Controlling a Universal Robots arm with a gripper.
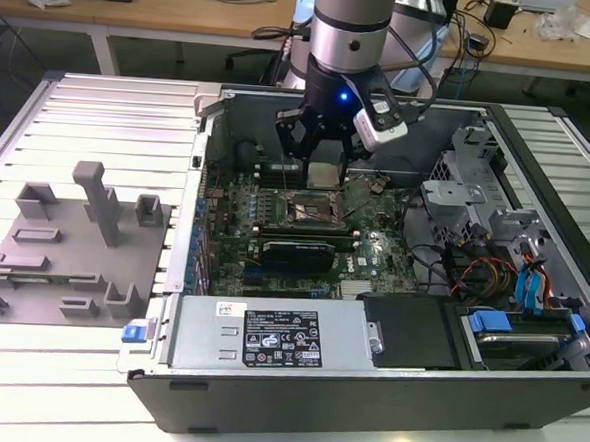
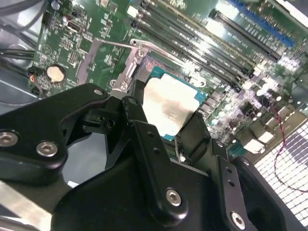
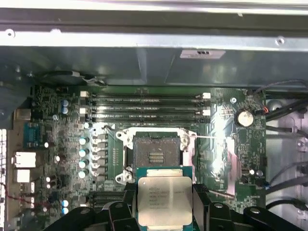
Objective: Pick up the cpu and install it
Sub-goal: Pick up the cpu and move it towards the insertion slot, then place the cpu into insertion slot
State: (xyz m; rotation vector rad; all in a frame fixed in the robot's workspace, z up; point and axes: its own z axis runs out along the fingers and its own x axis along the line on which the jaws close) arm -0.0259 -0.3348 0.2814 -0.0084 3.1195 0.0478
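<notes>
holding the cpu (image 3: 164,198) by its edges between the fingers (image 3: 201,201), aloft near the motherboard's (image 3: 57,144) open socket (image 3: 155,154)

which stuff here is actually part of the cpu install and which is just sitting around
Part of the job:
- the cpu, clamped in the gripper
- the open socket, close by

Just lying about:
- the grey plastic blocks, on the exterior view's left
- the power supply
- the memory slots
- the coin battery

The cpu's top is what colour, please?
Silvery cpu top, green-edged; best in the first wrist view.
</notes>
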